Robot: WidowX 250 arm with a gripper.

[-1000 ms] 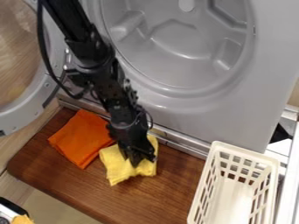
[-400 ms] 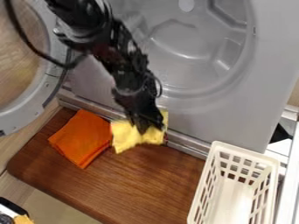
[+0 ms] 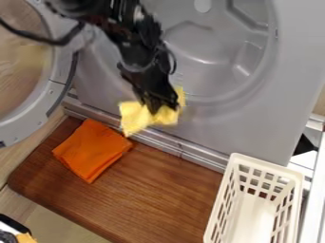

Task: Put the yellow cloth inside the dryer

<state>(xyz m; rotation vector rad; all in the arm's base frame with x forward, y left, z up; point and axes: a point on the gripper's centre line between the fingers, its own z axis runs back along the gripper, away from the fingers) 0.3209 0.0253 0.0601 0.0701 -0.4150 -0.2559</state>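
The black gripper (image 3: 158, 105) hangs in front of the dryer's face, a little below the round opening, and is shut on the yellow cloth. Crumpled folds of the yellow cloth (image 3: 134, 117) spread out on both sides of the fingertips, raised off the wooden board. Behind and above it is the dryer (image 3: 254, 114), whose grey drum stands open to view. The cloth is outside the drum, near the lower left part of its rim.
An orange cloth (image 3: 92, 149) lies folded on the brown board (image 3: 152, 190). At the lower right stands a white slotted basket (image 3: 219, 209). The dryer's round door (image 3: 47, 97) is swung open at the left.
The gripper has lifted the yellow cloth off the board and carried it up toward the dryer opening. More of the orange cloth's right corner shows now.
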